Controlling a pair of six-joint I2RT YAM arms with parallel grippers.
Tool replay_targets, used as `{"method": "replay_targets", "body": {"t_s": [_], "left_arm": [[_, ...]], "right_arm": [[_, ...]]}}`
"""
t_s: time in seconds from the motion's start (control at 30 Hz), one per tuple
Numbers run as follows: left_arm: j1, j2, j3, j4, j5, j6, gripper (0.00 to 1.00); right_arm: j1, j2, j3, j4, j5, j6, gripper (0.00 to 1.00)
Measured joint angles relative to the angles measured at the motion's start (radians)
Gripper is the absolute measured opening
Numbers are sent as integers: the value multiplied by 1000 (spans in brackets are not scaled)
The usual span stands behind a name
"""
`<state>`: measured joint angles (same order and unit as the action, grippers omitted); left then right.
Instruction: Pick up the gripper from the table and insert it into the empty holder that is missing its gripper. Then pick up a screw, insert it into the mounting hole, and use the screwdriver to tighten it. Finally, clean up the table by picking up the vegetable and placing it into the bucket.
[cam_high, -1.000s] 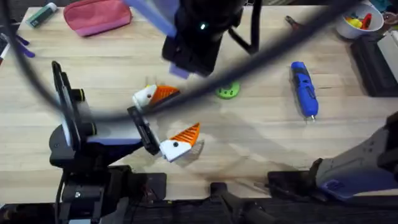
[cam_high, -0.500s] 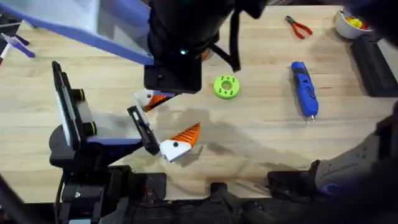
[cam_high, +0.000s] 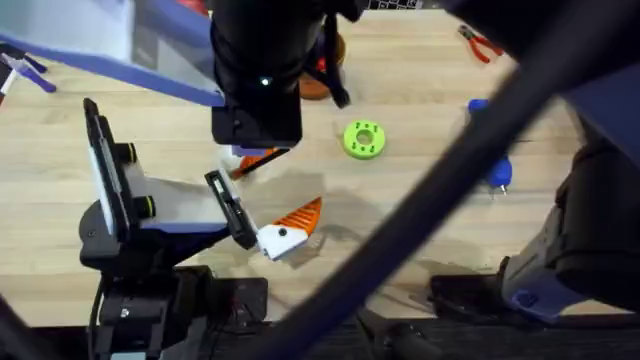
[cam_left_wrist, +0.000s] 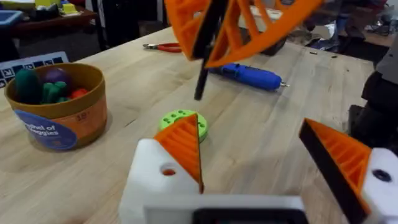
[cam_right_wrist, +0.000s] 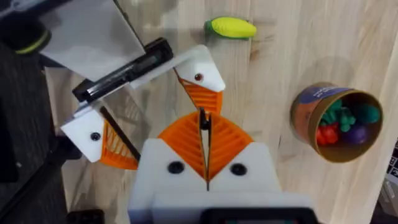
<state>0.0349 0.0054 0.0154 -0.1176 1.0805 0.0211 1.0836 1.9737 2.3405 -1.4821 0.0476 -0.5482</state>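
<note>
My left gripper (cam_left_wrist: 252, 124) stands open, an orange wedge gripper tip on each white holder. One holder (cam_left_wrist: 155, 177) shows an open mounting hole. The other holder (cam_left_wrist: 379, 180) has a dark dot. My right gripper (cam_right_wrist: 205, 134) hangs just above the left one, shut on a thin black screw (cam_left_wrist: 200, 74) that points down. The right arm (cam_high: 258, 70) looms dark over the far left finger (cam_high: 255, 158). The yellow-green vegetable (cam_right_wrist: 231, 27) lies on the table. The bucket (cam_right_wrist: 336, 121) holds toy vegetables. The blue screwdriver (cam_left_wrist: 249, 76) lies on the right.
A green holed disc (cam_high: 363, 139) lies mid-table, just beyond the left gripper. Red-handled pliers (cam_high: 480, 42) lie at the back right. A dark cable (cam_high: 440, 200) sweeps across the right half of the overhead view, over the screwdriver (cam_high: 497, 172).
The right arm has swung left and toward me, settling over the left gripper's far finger. The green disc came clear of it. The cable now crosses the screwdriver.
</note>
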Motion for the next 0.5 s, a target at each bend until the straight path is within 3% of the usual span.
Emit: {"method": "replay_targets", "body": {"t_s": [0.5], "left_arm": [[0,0,0,0,0,0,985]], "right_arm": [[3,30,0,14,-71,-89,6]]}}
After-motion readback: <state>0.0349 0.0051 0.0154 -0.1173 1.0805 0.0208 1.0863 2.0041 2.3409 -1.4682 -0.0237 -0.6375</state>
